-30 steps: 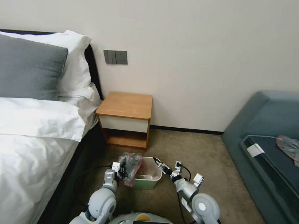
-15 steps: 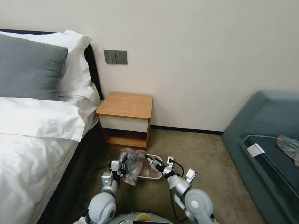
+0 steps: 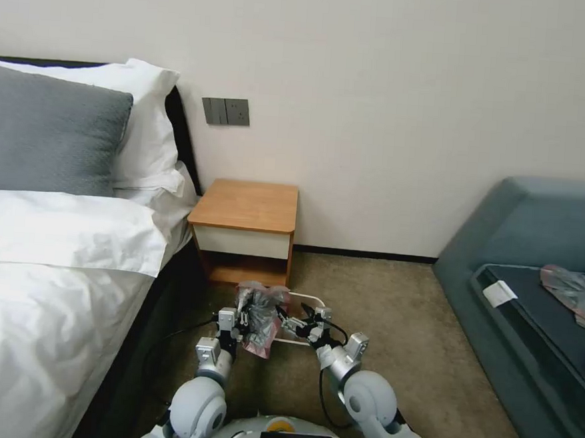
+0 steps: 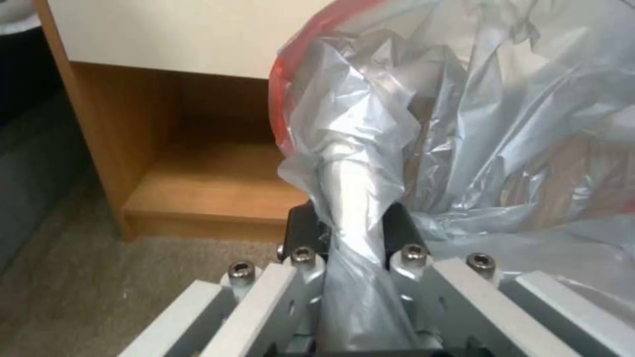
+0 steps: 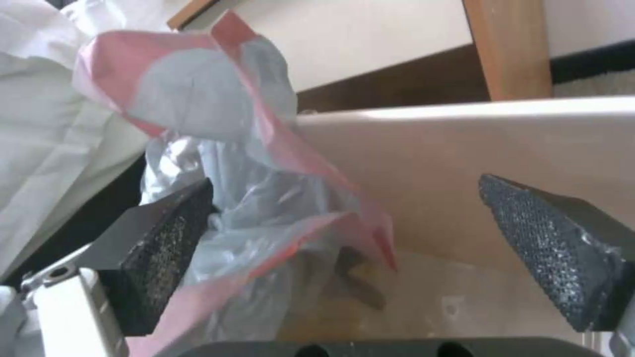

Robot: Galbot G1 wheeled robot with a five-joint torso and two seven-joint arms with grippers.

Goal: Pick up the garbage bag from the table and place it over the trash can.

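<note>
The left gripper (image 3: 240, 322) hangs low in front of the robot, its fingers clenched on a twisted neck of the garbage bag (image 3: 259, 315). The rest of the bag billows up and to the right of it, held clear of the carpet and off the table (image 3: 248, 206), which stands bare beyond. Holding the bag by one gathered edge probably leaves the loose mouth free for the other arm to take.

The left wrist view shows that pinch plainly: the grey plastic of the garbage bag (image 4: 423, 124) is squeezed into a rope between the two dark fingers (image 4: 303, 229), with the nightstand's lower shelf beyond them.

To the right of the bag, the right gripper (image 3: 293, 324) reaches in towards it over the trash can (image 3: 307, 297), whose cream rim lies just behind both tools.

The right wrist view adds what the head camera cannot resolve: the mesh-faced pads (image 5: 173, 233) stand wide apart (nothing is gripped yet), a pink-rimmed fold of bag (image 5: 265, 163) lies against the pad nearer the bed, and the bin's cream inside (image 5: 436, 168) spans the gap.
</note>
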